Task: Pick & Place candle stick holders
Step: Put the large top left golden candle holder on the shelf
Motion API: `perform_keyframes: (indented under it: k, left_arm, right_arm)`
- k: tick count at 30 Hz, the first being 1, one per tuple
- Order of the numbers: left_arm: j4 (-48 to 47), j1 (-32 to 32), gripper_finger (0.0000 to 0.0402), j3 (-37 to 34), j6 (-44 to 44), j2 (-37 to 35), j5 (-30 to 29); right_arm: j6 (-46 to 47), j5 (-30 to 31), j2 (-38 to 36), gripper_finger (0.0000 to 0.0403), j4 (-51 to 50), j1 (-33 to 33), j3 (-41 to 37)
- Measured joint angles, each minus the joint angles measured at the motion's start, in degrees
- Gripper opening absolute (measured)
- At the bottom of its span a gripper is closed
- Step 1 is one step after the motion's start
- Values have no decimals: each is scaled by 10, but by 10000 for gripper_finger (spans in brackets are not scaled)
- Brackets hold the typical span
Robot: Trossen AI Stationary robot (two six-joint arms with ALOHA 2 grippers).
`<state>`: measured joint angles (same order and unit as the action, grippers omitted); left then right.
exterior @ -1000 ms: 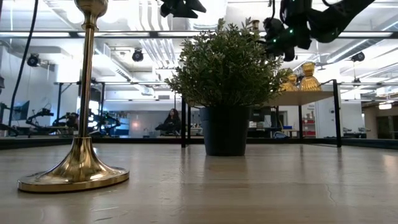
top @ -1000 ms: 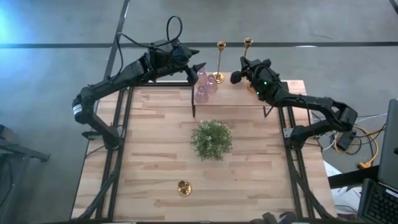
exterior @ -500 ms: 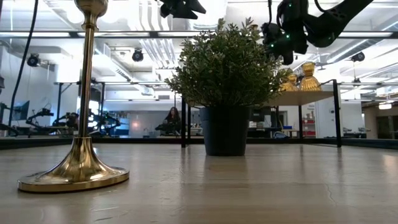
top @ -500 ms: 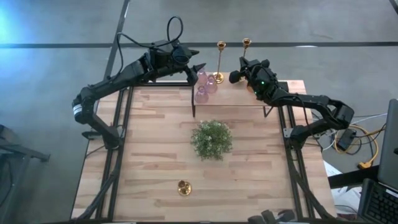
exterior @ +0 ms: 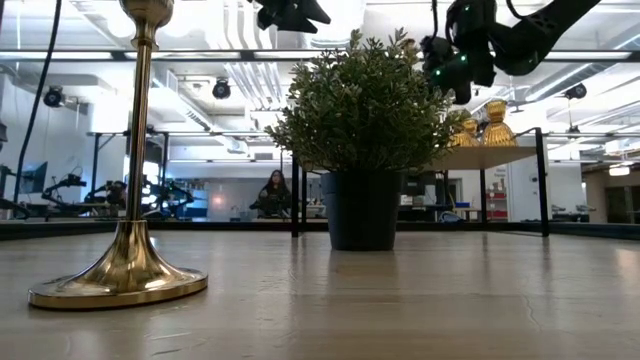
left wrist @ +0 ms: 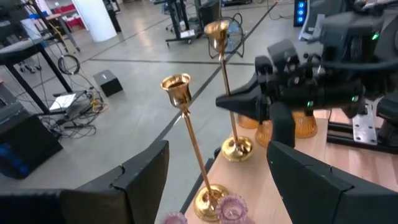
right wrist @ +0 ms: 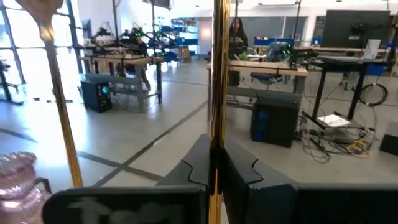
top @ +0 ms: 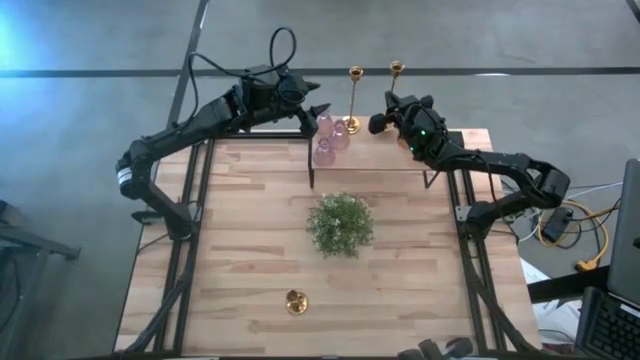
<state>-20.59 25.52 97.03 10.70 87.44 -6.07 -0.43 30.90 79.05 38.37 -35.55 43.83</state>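
Up top, high view: butcher-block table (top: 250, 250), bushy plant (top: 340, 223) mid-table, lone brass holder (top: 295, 301) near front edge. Back shelf: two tall brass holders (top: 353, 100), pink glass ones (top: 325, 150). Left gripper (top: 318, 108) fingers spread, empty, above pink glass.

Low view: shiny flared brass base, thin stem; amber bottle-shaped holders (exterior: 497, 122) on raised shelf.

Right wrist view: right gripper (right wrist: 216, 167) clamped on thin polished brass stem (right wrist: 217, 74), ribbed pink glass beside.

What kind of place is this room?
Probably a robotics lab or workshop: benches with equipment, a dark monitor, cables on the bare concrete floor, and a seated person beyond the table.
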Motion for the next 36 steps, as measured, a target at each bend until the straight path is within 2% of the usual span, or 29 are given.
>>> perform_keyframes:
  k: [5, 11, 17, 24, 28, 32, 36]
  left_arm:
    - [-5, 0, 275, 0, 5, 0, 18]
    - [22, 0, 275, -8, 34, 0, 97]
    - [71, 0, 275, -31, 40, 16, 177]
    - [117, -3, 275, -64, 36, 37, 296]
    - [206, -11, 275, -91, 13, 50, 349]
    - [266, -18, 275, -102, -15, 68, 385]
    - [281, -25, 275, -100, -33, 90, 398]
  right_arm:
    - [-7, -38, -38, 10, -11, 6, 0]
    - [-28, -56, -116, 11, -90, 32, 0]
    - [3, -175, -193, 11, -160, 71, 0]
    - [24, -255, -274, 11, -235, 117, 0]
    - [45, -313, -288, 11, -240, 137, 0]
    - [45, -327, -282, 11, -241, 152, 0]
    - [46, -329, -273, 11, -232, 162, 0]
